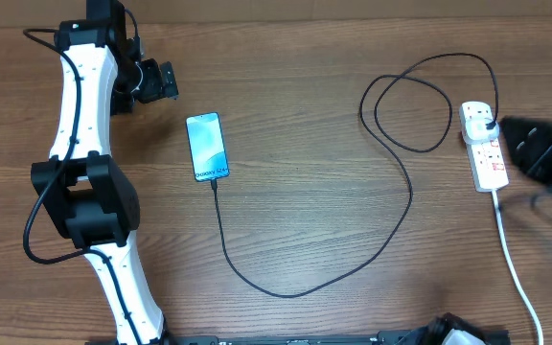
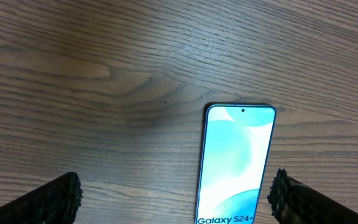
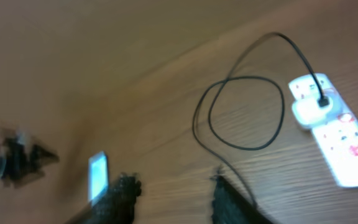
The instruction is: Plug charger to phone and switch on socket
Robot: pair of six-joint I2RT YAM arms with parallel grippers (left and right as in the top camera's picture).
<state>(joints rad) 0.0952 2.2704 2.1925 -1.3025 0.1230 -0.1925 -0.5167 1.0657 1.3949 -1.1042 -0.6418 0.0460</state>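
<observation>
The phone [image 1: 207, 146] lies flat with its light-blue screen lit; the left wrist view shows it [image 2: 238, 155] with "Galaxy S24+" on it. The black charger cable [image 1: 286, 292] runs from the phone's near end, curves right, loops [image 1: 410, 105] and ends at a plug [image 1: 487, 122] seated in the white socket strip [image 1: 487, 158]. My left gripper [image 1: 159, 81] is open and empty, up and left of the phone, and its fingers [image 2: 176, 199] frame the phone. My right gripper [image 1: 542, 153] is blurred, just right of the strip, and its fingers [image 3: 173, 196] are open and empty. The right wrist view shows the strip [image 3: 340, 140] and the loop [image 3: 241, 112].
The strip's thick white cord [image 1: 516, 268] runs toward the front right edge of the table. The left arm's white links [image 1: 84, 125] stretch along the left side. The wooden tabletop [image 1: 314, 192] holds nothing else.
</observation>
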